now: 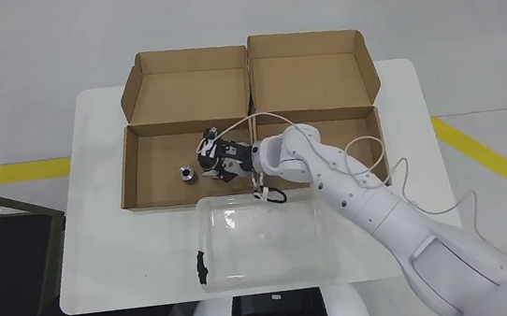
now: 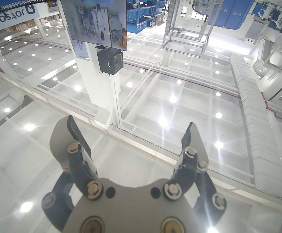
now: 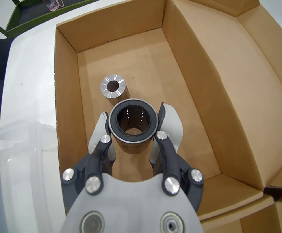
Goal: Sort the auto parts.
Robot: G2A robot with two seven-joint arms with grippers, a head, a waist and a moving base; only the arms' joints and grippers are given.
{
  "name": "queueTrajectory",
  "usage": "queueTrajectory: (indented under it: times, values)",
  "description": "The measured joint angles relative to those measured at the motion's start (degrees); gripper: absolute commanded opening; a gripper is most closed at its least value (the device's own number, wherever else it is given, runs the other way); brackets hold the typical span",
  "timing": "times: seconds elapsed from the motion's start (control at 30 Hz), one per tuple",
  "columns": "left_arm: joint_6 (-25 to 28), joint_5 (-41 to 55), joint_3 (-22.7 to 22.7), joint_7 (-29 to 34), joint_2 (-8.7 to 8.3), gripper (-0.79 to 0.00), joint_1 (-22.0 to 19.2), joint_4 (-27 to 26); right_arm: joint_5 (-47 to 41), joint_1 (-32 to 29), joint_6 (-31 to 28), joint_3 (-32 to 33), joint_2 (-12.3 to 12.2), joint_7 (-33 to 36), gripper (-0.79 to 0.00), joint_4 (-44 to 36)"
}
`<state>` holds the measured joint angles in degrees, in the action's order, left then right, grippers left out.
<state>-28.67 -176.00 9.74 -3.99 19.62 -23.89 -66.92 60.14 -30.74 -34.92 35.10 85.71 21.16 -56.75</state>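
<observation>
the right claw is clamped on a short, fat cylinder, a linear bearing with a black end ring and rows of tiny balls down its bore. it holds the bearing upright, one finger pressed to each side. in the top view this claw sits near the middle of the frame, inside the left cardboard box. i cannot tell whether the bearing's base already touches the box floor.

just beside the bearing, but not touching it, a plain metal bushing stands on end on the box floor. from above, the bushing is just left of the claw.

to my eye the step in hand is setting the bearing down in this box, near the bushing. the next move would call for lowering it until it sits flat, then spreading the fingers and lifting straight up. the bushing is close enough that a sideways drift could tip it.

a second cardboard box lies open to the right of the first, with the arm crossing it. both lids are folded back toward the top of the frame. a see-through plastic tub sits below the boxes on the white table, its near edge against the left box.

the left claw points up at the ceiling lights, fingers spread wide with nothing between them.
</observation>
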Motion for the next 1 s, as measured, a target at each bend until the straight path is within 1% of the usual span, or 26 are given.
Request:
queueTrajectory:
  times: [0.03, 0.1, 0.17, 0.2, 0.23, 0.27, 0.3, 0.5, 0.67, 0.87, 1.0]
  values:
    - [0.00, 0.00, 0.00, 0.00, 0.00, 0.000, 0.00, 0.00, 0.00, 0.05, -0.12, -0.03, 0.10, -0.02, -0.625, 0.28]
    - [0.00, 0.00, 0.00, 0.00, 0.00, 0.000, 0.00, 0.00, 0.04, 0.18, -0.31, -0.06, 0.31, -0.07, -0.493, 0.82]
    - [0.00, 0.00, 0.00, 0.00, 0.00, 0.000, 0.00, 0.00, 0.07, 0.24, -0.47, -0.02, 0.49, -0.10, -0.394, 1.20]
    - [0.00, 0.00, 0.00, 0.00, 0.00, 0.000, 0.00, 0.00, 0.09, 0.25, -0.55, 0.00, 0.55, -0.08, -0.265, 1.30]
    - [0.00, 0.00, 0.00, 0.00, 0.00, 0.000, 0.00, 0.00, 0.15, 0.26, -0.63, 0.03, 0.60, -0.01, -0.062, 1.35]
    - [0.00, 0.00, 0.00, 0.00, 0.00, 0.000, 0.00, 0.00, 0.24, 0.26, -0.70, 0.08, 0.63, 0.06, -0.018, 1.37]
    - [0.00, 0.00, 0.00, 0.00, 0.00, 0.000, 0.00, 0.00, 0.36, 0.22, -0.77, 0.16, 0.67, 0.10, 0.000, 1.39]
    - [0.00, 0.00, 0.00, 0.00, 0.00, 0.000, 0.00, 0.00, 0.88, -0.55, -1.29, 0.97, 0.57, -0.30, 0.000, 0.33]
    - [0.00, 0.00, 0.00, 0.00, 0.00, 0.000, 0.00, 0.00, 2.05, -1.50, -1.83, 2.21, 0.04, -0.71, 0.000, -3.36]
    - [0.00, 0.00, 0.00, 0.00, 0.00, 0.000, 0.00, 0.00, 3.10, -3.62, -2.42, 5.12, -1.26, 0.66, 0.000, -11.09]
    - [0.00, 0.00, 0.00, 0.00, 0.00, 0.000, 0.00, 0.00, 3.44, -5.93, -2.69, 7.67, -2.39, 3.10, 0.000, -18.64]
